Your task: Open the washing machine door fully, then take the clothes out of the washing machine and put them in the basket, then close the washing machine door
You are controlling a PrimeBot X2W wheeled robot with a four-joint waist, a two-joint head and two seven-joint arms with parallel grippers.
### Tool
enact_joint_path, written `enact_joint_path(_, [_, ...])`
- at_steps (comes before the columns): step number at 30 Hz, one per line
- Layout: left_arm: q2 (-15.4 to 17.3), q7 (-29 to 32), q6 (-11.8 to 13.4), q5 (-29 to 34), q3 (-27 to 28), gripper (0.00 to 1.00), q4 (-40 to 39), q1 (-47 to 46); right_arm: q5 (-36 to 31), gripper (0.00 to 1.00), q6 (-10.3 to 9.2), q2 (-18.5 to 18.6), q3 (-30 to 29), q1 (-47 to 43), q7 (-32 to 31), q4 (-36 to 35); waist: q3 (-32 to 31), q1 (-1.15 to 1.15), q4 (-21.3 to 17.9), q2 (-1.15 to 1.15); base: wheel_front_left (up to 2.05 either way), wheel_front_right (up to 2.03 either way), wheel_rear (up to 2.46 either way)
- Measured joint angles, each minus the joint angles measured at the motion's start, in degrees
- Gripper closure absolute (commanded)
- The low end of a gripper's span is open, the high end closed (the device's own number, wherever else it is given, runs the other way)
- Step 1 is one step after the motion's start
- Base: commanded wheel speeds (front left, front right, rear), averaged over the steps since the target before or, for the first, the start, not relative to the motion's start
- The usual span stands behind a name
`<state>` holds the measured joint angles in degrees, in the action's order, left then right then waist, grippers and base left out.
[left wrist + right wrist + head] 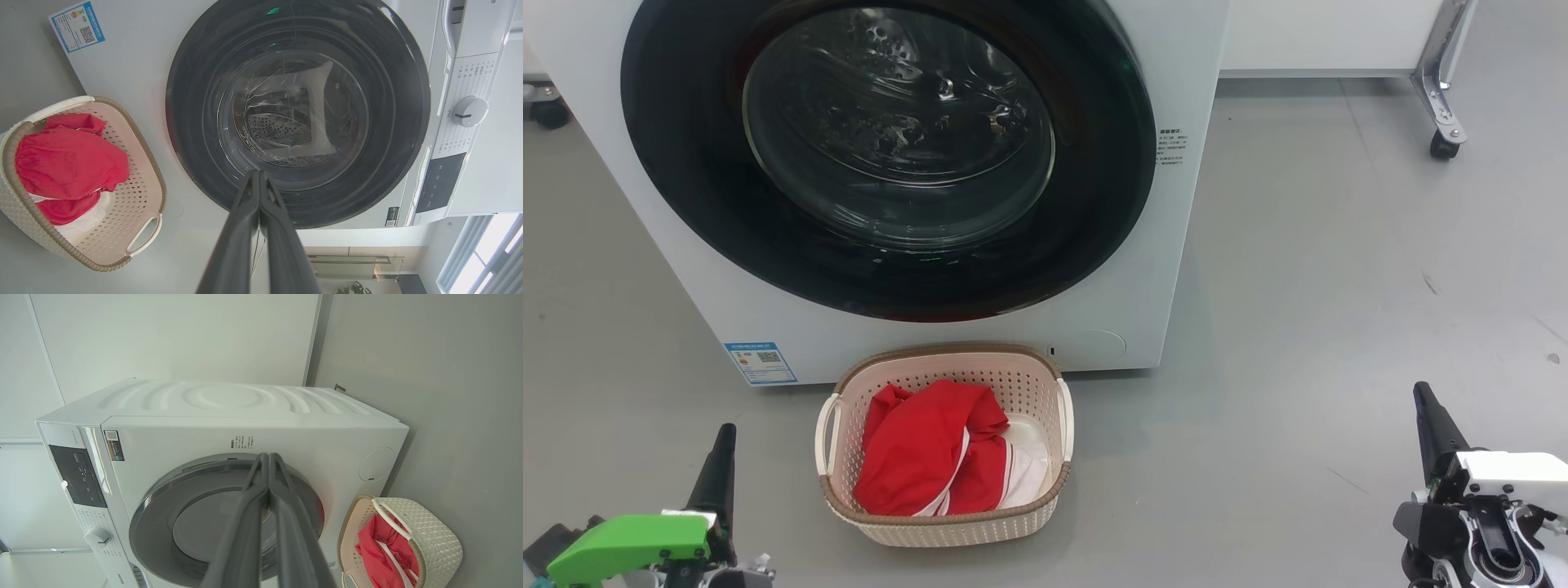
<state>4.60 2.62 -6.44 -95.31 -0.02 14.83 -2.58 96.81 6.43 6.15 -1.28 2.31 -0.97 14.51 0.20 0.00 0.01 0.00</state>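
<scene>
The washing machine [1176,269] stands in front of me with its round black door [686,188] flat against its front, closed. Through the glass window [294,118] I see the steel drum, with no clothes showing in it. The cream basket [1045,384] sits on the floor just below the door. In it lie the red clothes [923,449] with white stripes and some white fabric. My left gripper [725,431] is at the lower left, shut and empty. At the lower right is my right gripper [1421,389], shut and empty too. Both are well back from the machine.
Grey floor [1298,327] spreads to the right of the machine. A white cabinet on a metal leg with a castor [1444,147] stands at the far right. Another castor [547,110] is at the far left. The machine's control panel and dial [469,111] run along its top.
</scene>
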Motion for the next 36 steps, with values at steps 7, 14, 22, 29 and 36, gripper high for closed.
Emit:
enact_joint_path(7, [0.0,0.2,0.0,0.0,0.0,1.0,0.2,0.0,0.0,1.0,0.04,0.0,0.0,0.2,-0.1,0.2,0.0,0.0,0.0,0.0,0.0,0.0,0.0])
enact_joint_path(14, [0.0,0.2,-0.4,0.0,0.0,1.0,0.4,-0.1,0.0,1.0,0.05,0.0,-0.1,0.2,-0.3,0.5,0.0,0.0,0.0,0.0,0.0,0.0,0.0])
enact_joint_path(22, [0.0,0.2,-0.4,0.0,0.1,1.0,0.6,-0.1,0.0,1.0,0.07,0.0,-0.1,0.7,-0.3,0.7,0.0,0.0,0.0,0.0,0.0,0.0,0.0])
enact_joint_path(29, [0.0,0.2,-0.4,0.0,0.1,1.0,0.8,-0.1,0.0,1.0,0.07,0.0,-0.2,0.7,-0.4,0.8,0.0,0.0,0.0,0.0,0.0,0.0,0.0])
enact_joint_path(36, [0.0,0.3,-0.4,0.0,0.2,1.0,0.9,-0.1,0.0,1.0,0.15,0.0,-0.2,0.7,-0.5,0.9,0.0,0.0,0.0,0.0,0.0,0.0,0.0])
